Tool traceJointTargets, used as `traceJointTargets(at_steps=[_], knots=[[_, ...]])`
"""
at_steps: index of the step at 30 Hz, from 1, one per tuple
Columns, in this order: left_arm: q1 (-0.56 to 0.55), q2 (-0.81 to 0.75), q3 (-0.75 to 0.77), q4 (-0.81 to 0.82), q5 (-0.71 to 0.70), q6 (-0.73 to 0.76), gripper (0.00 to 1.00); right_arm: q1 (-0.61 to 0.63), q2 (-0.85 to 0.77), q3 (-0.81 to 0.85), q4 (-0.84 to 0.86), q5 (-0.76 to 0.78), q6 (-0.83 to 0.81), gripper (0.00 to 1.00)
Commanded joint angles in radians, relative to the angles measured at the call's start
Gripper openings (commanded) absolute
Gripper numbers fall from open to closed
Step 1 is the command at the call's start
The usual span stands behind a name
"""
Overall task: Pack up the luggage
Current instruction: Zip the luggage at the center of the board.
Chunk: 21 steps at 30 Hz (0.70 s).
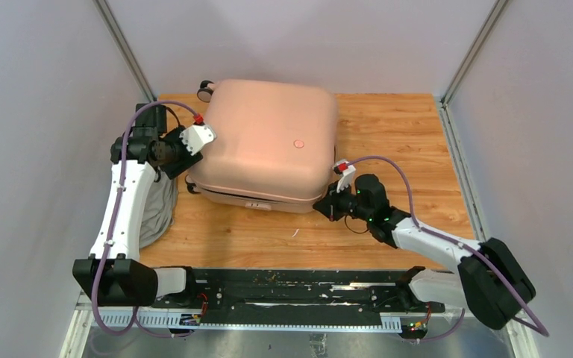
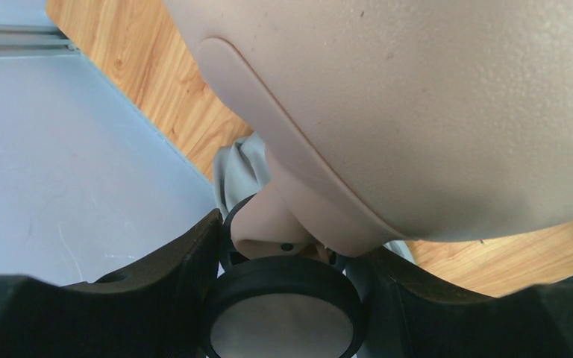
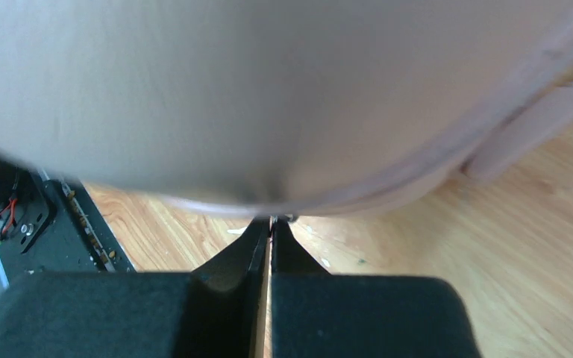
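Observation:
The luggage (image 1: 268, 142) is a large pale pink hard-shell suitcase lying flat and slightly ajar on the wooden table. Its shell fills the left wrist view (image 2: 418, 112) and the right wrist view (image 3: 231, 97). My left gripper (image 1: 185, 165) is at its near left corner. There its jaws (image 2: 291, 250) are closed on a black wheel (image 2: 282, 306) with a grey hub. My right gripper (image 1: 324, 203) is at the near right corner, shut, its tips (image 3: 271, 224) right under the shell's seam. Whether they pinch something small there I cannot make out.
A grey cloth bundle (image 1: 157, 212) lies on the table's left edge beside the luggage, also showing behind the wheel (image 2: 239, 168). Another wheel (image 1: 206, 88) sticks out at the far left corner. A black rail (image 1: 268, 287) runs along the near edge. Grey walls enclose the table.

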Motion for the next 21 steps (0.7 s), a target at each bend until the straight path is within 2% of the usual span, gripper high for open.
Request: traceJointTargets(at_steps=[1, 5, 9, 12, 15, 21], knots=[[-0.104, -0.072, -0.038, 0.029, 0.108, -0.106, 0.0, 0.131, 0.093, 0.055, 0.194, -0.12, 0.068, 0.0], [-0.132, -0.093, -0.065, 0.028, 0.112, -0.148, 0.0, 0.116, 0.033, 0.066, 0.154, -0.017, 0.08, 0.0], [-0.133, -0.112, -0.07, 0.028, 0.111, -0.15, 0.0, 0.12, 0.051, 0.087, 0.191, -0.027, 0.128, 0.0], [-0.133, -0.118, -0.062, 0.026, 0.098, -0.158, 0.0, 0.123, 0.006, 0.05, 0.223, -0.009, 0.138, 0.0], [-0.133, -0.112, -0.034, 0.021, 0.098, -0.172, 0.0, 0.191, -0.02, 0.073, 0.17, 0.004, 0.078, 0.0], [-0.131, -0.052, 0.066, 0.002, 0.105, -0.248, 0.0, 0.293, 0.004, 0.164, 0.096, -0.122, -0.019, 0.0]])
